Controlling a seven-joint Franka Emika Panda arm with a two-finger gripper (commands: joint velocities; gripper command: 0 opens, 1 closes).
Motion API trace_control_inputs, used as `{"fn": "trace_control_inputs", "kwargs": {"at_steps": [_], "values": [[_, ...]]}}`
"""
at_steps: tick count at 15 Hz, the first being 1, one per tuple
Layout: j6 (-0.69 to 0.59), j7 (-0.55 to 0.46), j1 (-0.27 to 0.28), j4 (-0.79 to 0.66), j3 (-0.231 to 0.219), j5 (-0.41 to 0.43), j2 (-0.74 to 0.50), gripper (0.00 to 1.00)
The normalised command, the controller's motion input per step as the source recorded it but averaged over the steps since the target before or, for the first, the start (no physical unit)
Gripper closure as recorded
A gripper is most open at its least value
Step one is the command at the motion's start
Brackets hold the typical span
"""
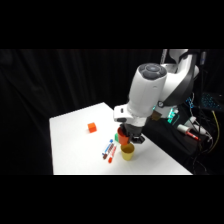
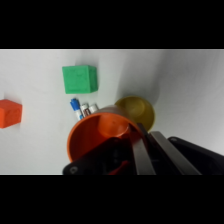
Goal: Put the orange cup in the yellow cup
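orange cup (image 2: 100, 132) is clamped by its rim in the gripper (image 2: 137, 150), jaws closed on the wall, carried above the table (image 2: 190, 80). yellow cup (image 2: 136, 111) stands just beyond it, mouth up. transport step in hand; next move calls for centring over the yellow mouth, then lowering.

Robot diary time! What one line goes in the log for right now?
phase: carrying | gripper: shut on orange cup | orange cup: lifted, beside yellow cup | yellow cup: upright on table, empty | not nested yet

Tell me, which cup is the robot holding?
The orange cup. The gripper pinches its rim, while the yellow cup sits free on the table beside it.
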Motion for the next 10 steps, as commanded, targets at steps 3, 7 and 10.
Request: {"fn": "trace_control_inputs", "kwargs": {"at_steps": [3, 7, 10], "values": [[0.10, -0.07, 0.044, -0.13, 0.069, 0.094, -0.11, 0.94], [0.18, -0.10, 0.029, -0.07, 0.025, 0.086, -0.03, 0.94], [0.23, -0.11, 0.016, -0.03, -0.025, 0.046, 0.04, 0.94]]}}
